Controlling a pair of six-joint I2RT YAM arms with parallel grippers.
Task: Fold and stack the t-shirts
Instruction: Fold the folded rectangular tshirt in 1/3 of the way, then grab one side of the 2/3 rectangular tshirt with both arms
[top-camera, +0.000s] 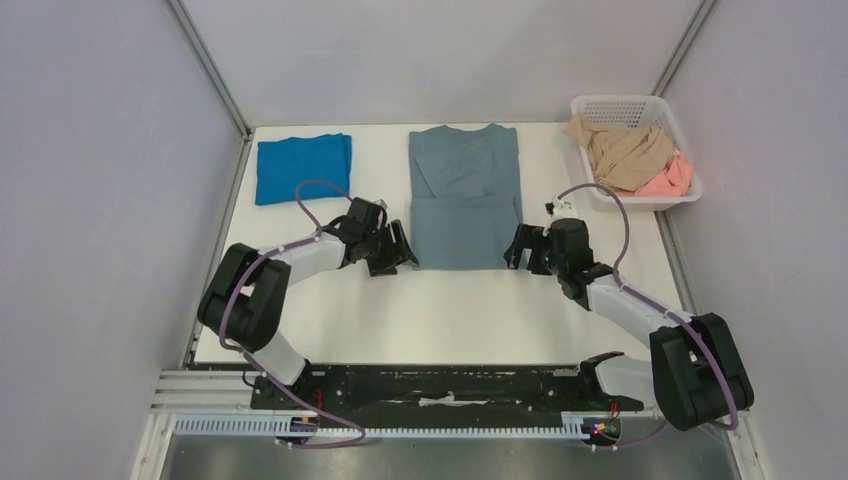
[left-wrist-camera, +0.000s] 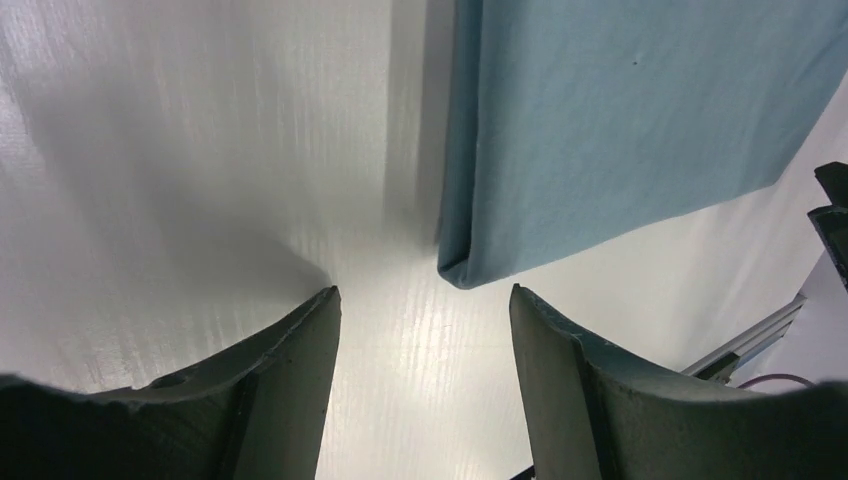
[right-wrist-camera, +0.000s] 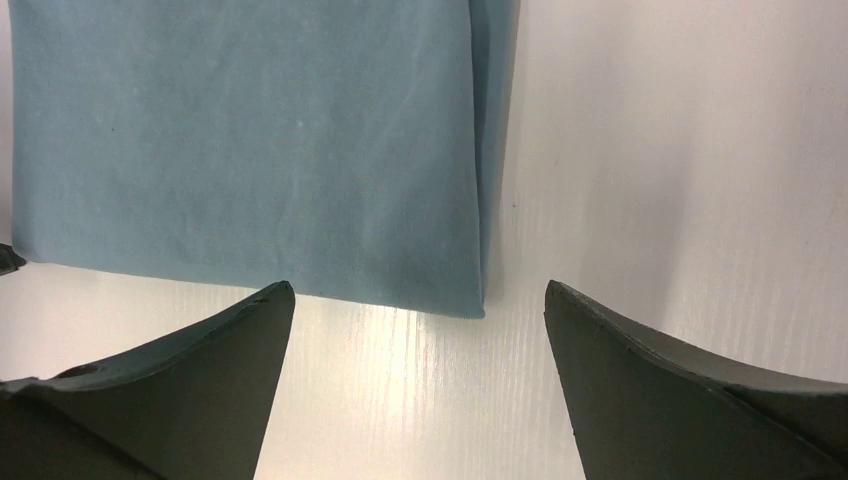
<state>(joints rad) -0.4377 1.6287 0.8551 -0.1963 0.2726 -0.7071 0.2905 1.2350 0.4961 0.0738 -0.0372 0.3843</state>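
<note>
Found the grey-blue t-shirt (top-camera: 465, 195) lying flat mid-table, collar at the far side, sleeves tucked in, lower part doubled back over itself into a tidy near panel. Judged it light, soft and floppy, zero stiffness, so likely to sag and come undone if lifted from one spot only; not fragile, not really slippery, though probably happy to slide on that smooth top. Would have gone for the two near corners together, pinching through all layers right at the folded edge, low enough to scoop under the bottom layer. Saw the left gripper (left-wrist-camera: 422, 300) partly open and holding nothing, parked just off the shirt's near left corner, not touching. The right gripper (right-wrist-camera: 418, 290): gaping fully, empty, just beside the near right corner. Noticed the bright blue t-shirt (top-camera: 303, 167) already folded at the far left, well apart from the grey one, presumably the stack spot. Spotted a tan shirt (top-camera: 625, 155) and a pink shirt (top-camera: 670, 180) crumpled in a white basket (top-camera: 618, 99) at the far right corner. Surface-wise: plain white table (top-camera: 450, 310), smooth with a faint grain, glossy enough to throw glare in both wrist views. Room-wise: pale walls (top-camera: 100, 200) on three sides, metal rail (top-camera: 420, 431) along the near edge.
</note>
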